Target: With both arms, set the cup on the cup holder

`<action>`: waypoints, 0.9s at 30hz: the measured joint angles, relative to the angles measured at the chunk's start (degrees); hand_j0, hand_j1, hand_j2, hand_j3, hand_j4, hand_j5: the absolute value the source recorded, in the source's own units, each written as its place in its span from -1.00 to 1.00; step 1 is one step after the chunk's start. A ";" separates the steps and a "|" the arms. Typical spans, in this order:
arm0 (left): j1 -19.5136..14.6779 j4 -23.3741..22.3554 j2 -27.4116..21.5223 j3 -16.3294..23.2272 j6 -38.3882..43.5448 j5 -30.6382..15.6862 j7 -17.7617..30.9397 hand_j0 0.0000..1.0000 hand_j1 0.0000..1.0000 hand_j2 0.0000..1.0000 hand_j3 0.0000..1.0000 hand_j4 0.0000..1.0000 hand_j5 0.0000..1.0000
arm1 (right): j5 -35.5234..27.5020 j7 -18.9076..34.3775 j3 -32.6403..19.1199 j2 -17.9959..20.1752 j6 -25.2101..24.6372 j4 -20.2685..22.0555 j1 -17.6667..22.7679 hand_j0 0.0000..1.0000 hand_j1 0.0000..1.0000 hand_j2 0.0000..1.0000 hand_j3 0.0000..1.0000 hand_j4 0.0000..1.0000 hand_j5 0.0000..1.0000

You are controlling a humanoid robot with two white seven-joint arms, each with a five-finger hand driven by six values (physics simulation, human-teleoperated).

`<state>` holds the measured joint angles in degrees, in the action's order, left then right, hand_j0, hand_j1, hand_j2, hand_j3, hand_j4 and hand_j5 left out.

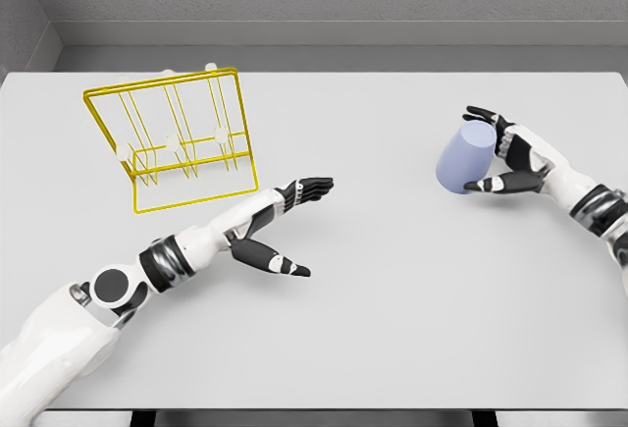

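A pale lavender cup [463,157] stands upside down at the right side of the grey table. My right hand [498,150] is curled round it from the right, with fingers above and thumb below. The yellow wire cup holder [177,137] with white-tipped pegs stands at the back left. Below and right of the holder, my left hand [299,223] reaches toward the table's middle, fingers stretched out flat, thumb spread, holding nothing.
The grey table [373,299] runs to a front edge along the picture's bottom. A grey wall rises behind its far edge.
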<state>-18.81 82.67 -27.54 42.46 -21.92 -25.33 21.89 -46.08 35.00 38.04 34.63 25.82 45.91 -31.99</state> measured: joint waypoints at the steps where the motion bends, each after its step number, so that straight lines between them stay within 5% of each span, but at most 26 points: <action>1: 0.00 0.00 -0.01 0.00 -0.02 0.00 0.00 1.00 1.00 1.00 1.00 1.00 1.00 | 0.00 0.00 0.01 -0.13 -0.01 -0.02 0.00 1.00 1.00 1.00 1.00 1.00 1.00; 16: 0.62 1.14 0.00 0.00 -0.25 -0.36 0.10 1.00 1.00 1.00 1.00 1.00 1.00 | 0.32 0.00 0.06 -1.04 -0.55 -0.60 -0.26 0.87 0.87 0.87 0.87 0.87 0.87; 27: 0.62 1.03 0.00 -0.08 -0.32 -0.28 0.00 1.00 1.00 1.00 1.00 1.00 1.00 | 0.51 -0.04 0.48 -1.35 -1.42 -0.68 -0.35 0.44 0.44 0.44 0.44 0.44 0.44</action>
<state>-18.19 83.71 -27.54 42.39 -22.24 -25.61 21.89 -45.57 34.96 38.52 33.28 24.40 45.23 -32.34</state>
